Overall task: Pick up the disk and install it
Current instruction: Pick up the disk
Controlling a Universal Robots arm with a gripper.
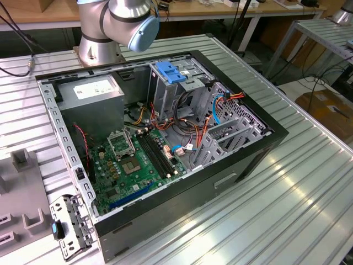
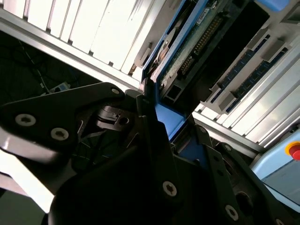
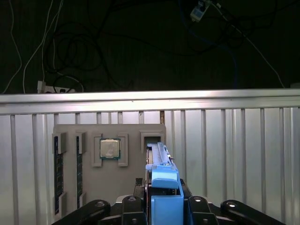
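In the first wrist view the disk (image 3: pixel 158 161) stands on edge, its blue rail facing the camera. Its far end sits at a slot of the grey parts tray (image 3: pixel 108 187). My gripper (image 3: pixel 164 208) straddles its near end, with black fingers (image 3: pixel 199 206) on both sides. In the second wrist view the disk (image 2: pixel 187 51) shows its green circuit board and blue rail, and the gripper (image 2: pixel 171 124) looks shut on the blue rail. The exterior view shows the arm's base and elbow joint (image 1: pixel 129 19) behind the open computer case (image 1: pixel 237 171).
The case holds a green motherboard (image 1: pixel 135 160), a grey power supply box (image 1: pixel 91 91), a drive cage with a blue tab (image 1: pixel 171 72) and loose cables. The tray carries a processor chip (image 3: pixel 110 149) and memory sticks (image 3: pixel 58 168). Beyond the ribbed table's edge (image 3: pixel 150 96) lie floor cables.
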